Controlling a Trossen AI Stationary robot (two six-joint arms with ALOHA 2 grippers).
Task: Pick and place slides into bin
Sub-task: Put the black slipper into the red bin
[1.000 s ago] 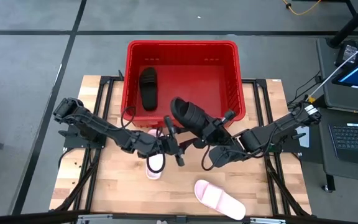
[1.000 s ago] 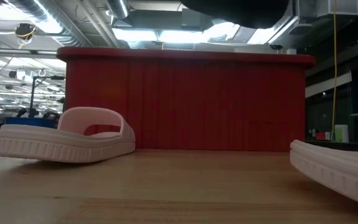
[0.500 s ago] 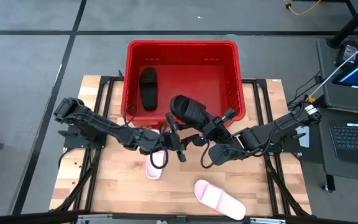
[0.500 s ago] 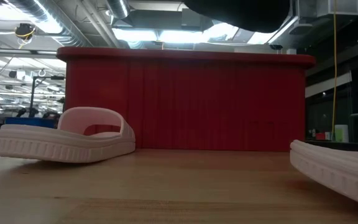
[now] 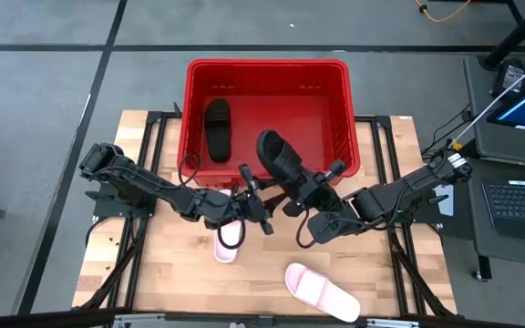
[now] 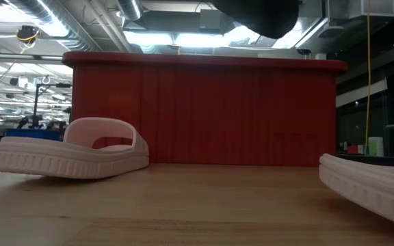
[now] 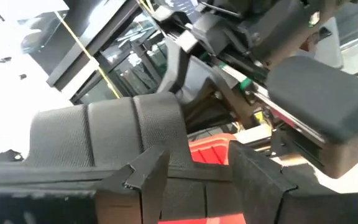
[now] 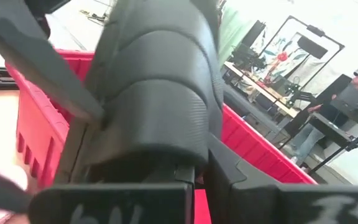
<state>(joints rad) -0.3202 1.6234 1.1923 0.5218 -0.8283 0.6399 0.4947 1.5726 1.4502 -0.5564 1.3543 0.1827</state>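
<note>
Nearest the front edge of the pale wooden counter lay a pale pink open-toe slide sandal, well apart from the large red slotted plastic bin and untouched. A second pale pink slide sandal lay closer to the bin, partly hidden under the left arm.

Just in front of the bin's near wall, the right tool was clamped on a matte black wide-strapped slide sandal, holding it raised and tilted with its far end over the bin's near rim. That pose looked chosen to offer the sandal to the left tool, so the step in hand was probably passing it from the right tool to the left. In the right wrist view the sandal's ribbed strap filled the frame, gripped between the dark fingers.

The left tool hung just beside the held sandal, near the bin's wall; I cannot tell how its jaws stood. So close, it could take the sandal from the right tool.

Inside the bin, toward its left side, another matte black slide sandal lay flat, leaving bare floor beside it.
</note>
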